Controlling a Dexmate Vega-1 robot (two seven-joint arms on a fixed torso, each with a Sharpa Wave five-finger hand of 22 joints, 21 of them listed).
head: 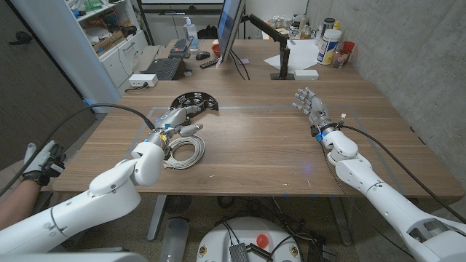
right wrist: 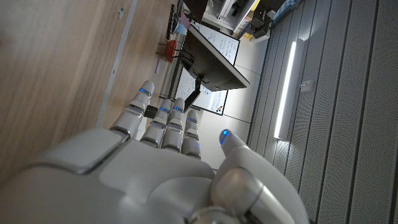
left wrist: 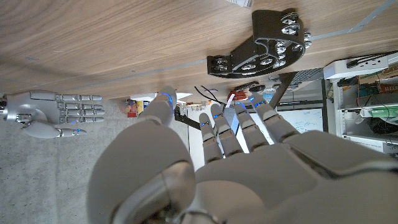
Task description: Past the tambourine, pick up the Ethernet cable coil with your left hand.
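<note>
While no label reads, left hand hovers over cable coil.

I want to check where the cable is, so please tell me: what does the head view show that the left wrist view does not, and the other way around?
Head view alone: most of the white Ethernet cable coil lying on the table, near the left hand's wrist, and a monitor at the far edge.

Left wrist view alone: the near side of the tambourine, its metal jingles visible close up.

Both: the left hand, open, fingers extended toward the tambourine, holding nothing; the right hand open, apart.
</note>
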